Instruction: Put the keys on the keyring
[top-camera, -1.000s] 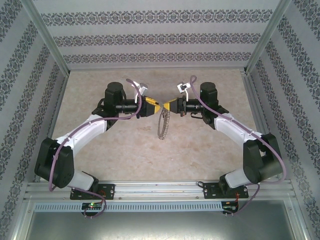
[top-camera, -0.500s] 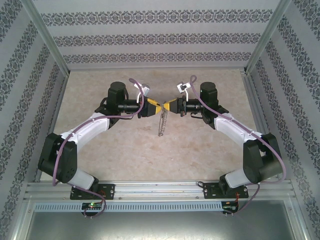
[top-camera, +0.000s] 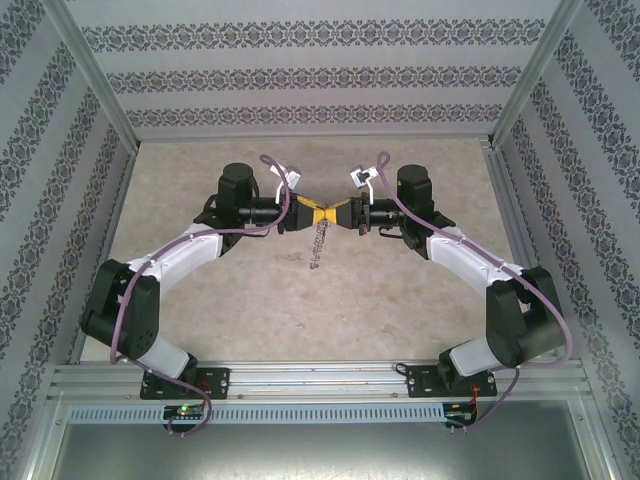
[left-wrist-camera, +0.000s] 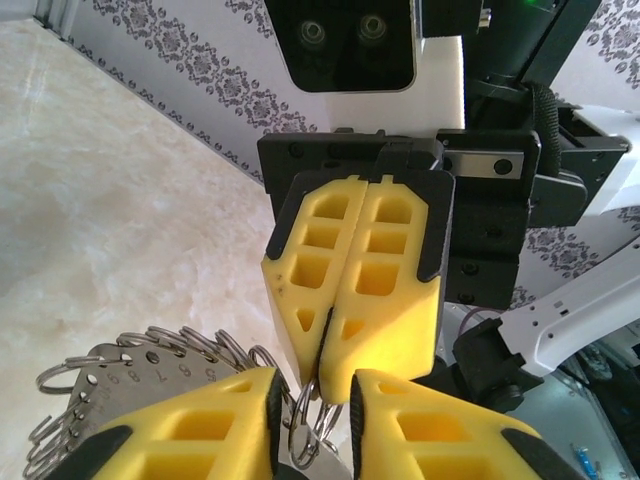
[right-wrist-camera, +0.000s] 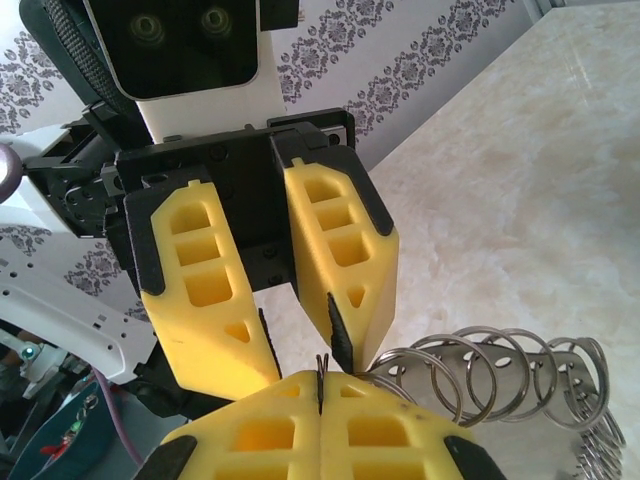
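**Position.** In the top view, the left end effector (top-camera: 313, 214) and the right end effector (top-camera: 334, 214) meet tip to tip at the centre of the frame, above the bench (top-camera: 400, 300). The keyring (top-camera: 317, 246) hangs just below the meeting point.

**Right end effector.** Closed. In the left wrist view its two yellow fingers (left-wrist-camera: 390, 290) are pressed together. Their tips point to the lower centre of the frame and pinch the wire loops of the keyring there.

**Left end effector.** Jaws partly apart. In the right wrist view its fingers (right-wrist-camera: 205, 290) stand with a clear gap between them at the centre of the frame. In the left wrist view a wire loop lies in that gap at the bottom centre. Whether the pads touch it cannot be told.

**Keyring.** In the right wrist view a row of split rings (right-wrist-camera: 500, 365) fans out at the lower right. In the left wrist view a numbered metal disc (left-wrist-camera: 125, 365) fringed with rings lies at the lower left.
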